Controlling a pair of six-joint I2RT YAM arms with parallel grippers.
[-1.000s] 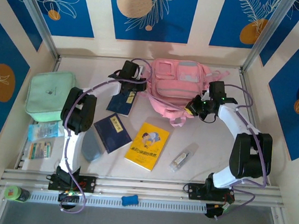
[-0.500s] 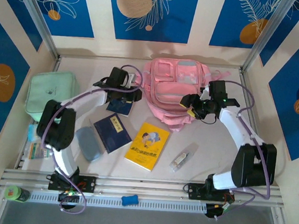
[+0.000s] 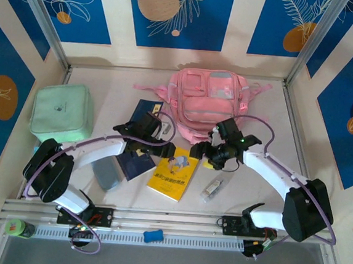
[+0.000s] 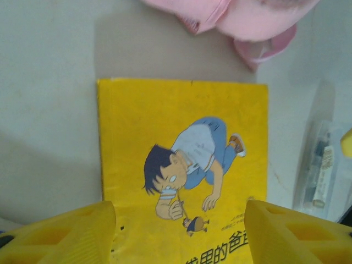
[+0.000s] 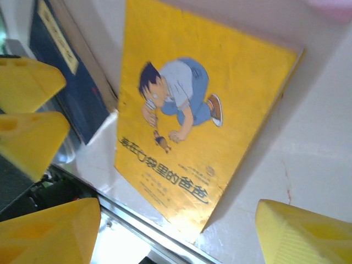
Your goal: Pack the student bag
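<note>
The left gripper (image 3: 164, 147) and right gripper (image 3: 199, 151), withdrawn from the student bag (image 3: 210, 101) lying at the rear, are now held wide open and empty over the yellow book (image 3: 173, 172), judged next for packing.

The student bag (image 3: 207, 101) is pink, book (image 3: 173, 172) yellow, case (image 3: 60, 112) mint-green

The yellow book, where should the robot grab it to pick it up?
Probably its right long edge. The book lies flat, cover up, so there's nothing to close on from straight above. That edge has bare table before the clear case, while a blue book crowds the left. Come in slanted from the right and pinch the edge.
</note>
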